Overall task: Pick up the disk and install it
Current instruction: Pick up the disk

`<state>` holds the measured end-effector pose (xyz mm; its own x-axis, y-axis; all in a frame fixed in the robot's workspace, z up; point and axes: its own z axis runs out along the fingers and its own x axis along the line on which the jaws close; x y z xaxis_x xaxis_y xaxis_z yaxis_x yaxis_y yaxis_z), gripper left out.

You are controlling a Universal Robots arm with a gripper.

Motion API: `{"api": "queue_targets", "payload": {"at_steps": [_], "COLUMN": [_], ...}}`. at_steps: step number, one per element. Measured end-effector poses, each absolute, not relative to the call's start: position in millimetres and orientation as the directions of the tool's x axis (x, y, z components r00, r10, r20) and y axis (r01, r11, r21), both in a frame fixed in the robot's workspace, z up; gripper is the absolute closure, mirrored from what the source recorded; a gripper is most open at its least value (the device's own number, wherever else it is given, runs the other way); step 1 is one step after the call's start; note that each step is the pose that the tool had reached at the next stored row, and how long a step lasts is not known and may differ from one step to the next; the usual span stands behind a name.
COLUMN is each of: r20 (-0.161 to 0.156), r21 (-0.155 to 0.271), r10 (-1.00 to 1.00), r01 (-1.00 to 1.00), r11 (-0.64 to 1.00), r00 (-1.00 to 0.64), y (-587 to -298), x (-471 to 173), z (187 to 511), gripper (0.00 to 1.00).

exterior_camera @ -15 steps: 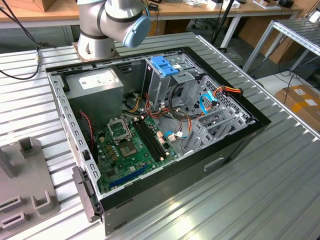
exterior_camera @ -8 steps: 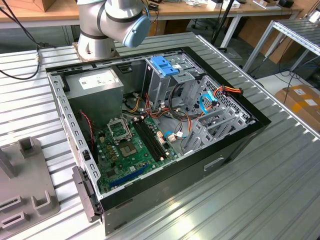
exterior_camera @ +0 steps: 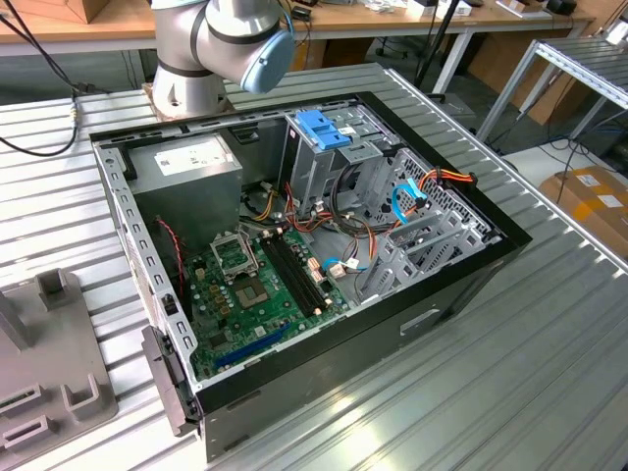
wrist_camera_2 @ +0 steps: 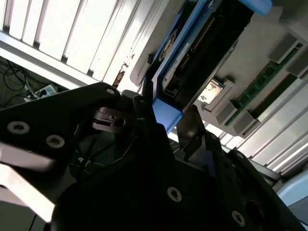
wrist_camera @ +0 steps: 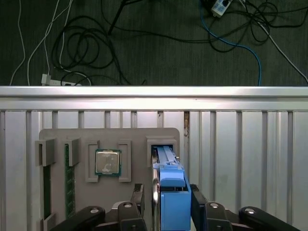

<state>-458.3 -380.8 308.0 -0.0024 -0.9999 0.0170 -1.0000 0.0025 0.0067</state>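
- On the exterior view's left, a grey tray (exterior_camera: 54,388) was noted on the slatted table (exterior_camera: 471,392), near the open case (exterior_camera: 461,285).
- The arm (exterior_camera: 211,44) was seen rising from the table beyond the case.
- Inside the case, from the exterior view's left to its right, were recorded a power supply (exterior_camera: 186,167), a green motherboard (exterior_camera: 257,285), a blue bracket (exterior_camera: 322,128) and the drive cage (exterior_camera: 417,221).
- In the first wrist view the tray (wrist_camera: 110,137) was seen from above. A memory stick (wrist_camera: 69,178) was held in a slot and a processor (wrist_camera: 108,161) lay in a square recess.
- The disk (wrist_camera: 166,156) was found standing on edge at the tray's remaining slot, with its blue rail towards the camera.
- The gripper (wrist_camera: 167,190) was placed astride the disk. Its fingers (wrist_camera: 138,197) were open around the two sides, not yet pinching it.
- In the second wrist view the gripper (wrist_camera_2: 167,109) was seen open astride the end of the blue rail. The disk (wrist_camera_2: 207,43) extended away from it, and the processor (wrist_camera_2: 210,91) lay beyond.
- Whether the disk was seated in the slot or clear of it could not be told.
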Motion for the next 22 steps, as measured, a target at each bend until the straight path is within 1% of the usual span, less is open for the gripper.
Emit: {"api": "queue_targets", "payload": {"at_steps": [1,19,21,22], "r20": [0.017,0.017,0.017,0.017], "r21": [0.007,0.007,0.007,0.007], "r10": [-1.0,-1.0,-1.0,-1.0], "r01": [-1.0,-1.0,-1.0,-1.0], "r11": [0.002,0.002,0.002,0.002], "r00": [-0.002,-0.002,-0.002,-0.002], "y": [-380.9,-379.4,-379.3,-379.3], "x": [-458.3,-458.2,-458.2,-458.2], "z": [308.0,308.0,308.0,308.0], "gripper": [0.57,0.57,0.59,0.64]}}
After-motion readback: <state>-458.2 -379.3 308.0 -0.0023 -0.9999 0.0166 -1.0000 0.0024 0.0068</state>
